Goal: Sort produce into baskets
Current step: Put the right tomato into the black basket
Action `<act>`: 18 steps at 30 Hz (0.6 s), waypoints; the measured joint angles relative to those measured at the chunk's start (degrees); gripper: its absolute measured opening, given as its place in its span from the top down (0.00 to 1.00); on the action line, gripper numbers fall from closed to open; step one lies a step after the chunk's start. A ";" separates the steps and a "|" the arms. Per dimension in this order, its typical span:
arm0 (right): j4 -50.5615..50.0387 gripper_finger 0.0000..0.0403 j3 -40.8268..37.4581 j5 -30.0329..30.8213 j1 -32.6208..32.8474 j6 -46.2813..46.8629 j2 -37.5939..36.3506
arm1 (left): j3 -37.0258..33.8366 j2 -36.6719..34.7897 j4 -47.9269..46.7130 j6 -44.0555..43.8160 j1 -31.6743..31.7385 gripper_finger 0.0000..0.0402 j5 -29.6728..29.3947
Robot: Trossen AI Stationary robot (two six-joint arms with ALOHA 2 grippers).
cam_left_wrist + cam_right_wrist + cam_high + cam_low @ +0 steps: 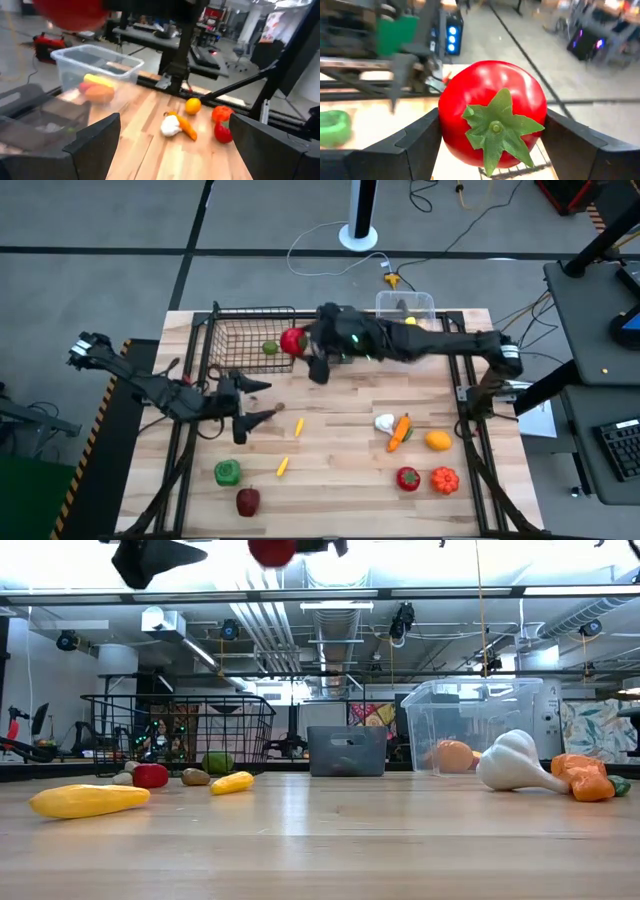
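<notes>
My right gripper (300, 345) reaches in from the table's right and is shut on a red toy tomato (492, 107) with a green leafy top. It holds the tomato high over the right rim of the black wire-mesh basket (240, 330). A green piece (269, 348) lies inside that basket. My left gripper (258, 400) stands open with nothing between its fingers, above the table near the basket's front side. The clear tub (405, 305) at the far edge holds orange and yellow produce (97, 90). The grey bin (346, 751) shows in the low view and the left wrist view. My right gripper pinches the tomato by two opposite sides (447, 125) between its two fingers (417, 140). The green leafy top (497, 127) faces back toward the wrist. The fingers come nearly level from the table's right. The tomato is lifted clear, high above the table (272, 550).
Loose produce lies on the table: two small yellow pieces (299, 426), a green pepper (227, 472), a dark red fruit (247, 501), white garlic (384, 422), a carrot (400, 432), an orange fruit (437, 441), a red pepper (407, 478), an orange tomato (444, 479).
</notes>
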 joint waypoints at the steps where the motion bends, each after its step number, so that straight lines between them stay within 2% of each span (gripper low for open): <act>1: -0.90 0.27 1.31 -1.03 -1.23 0.28 1.07 | 0.11 -0.68 -1.51 -0.63 0.00 0.12 -0.14; 9: -4.74 0.27 11.98 -6.86 -7.02 -0.59 11.83 | 0.57 -3.27 -4.10 -1.00 0.00 0.12 -0.35; 14: -5.07 0.27 18.54 -7.20 -8.35 -2.82 19.10 | 2.45 -4.34 -6.09 -0.34 0.00 0.12 -0.38; 18: -7.11 0.27 23.03 -7.22 -9.57 -3.07 23.90 | 6.73 -5.39 -12.14 -0.15 0.00 0.12 -1.10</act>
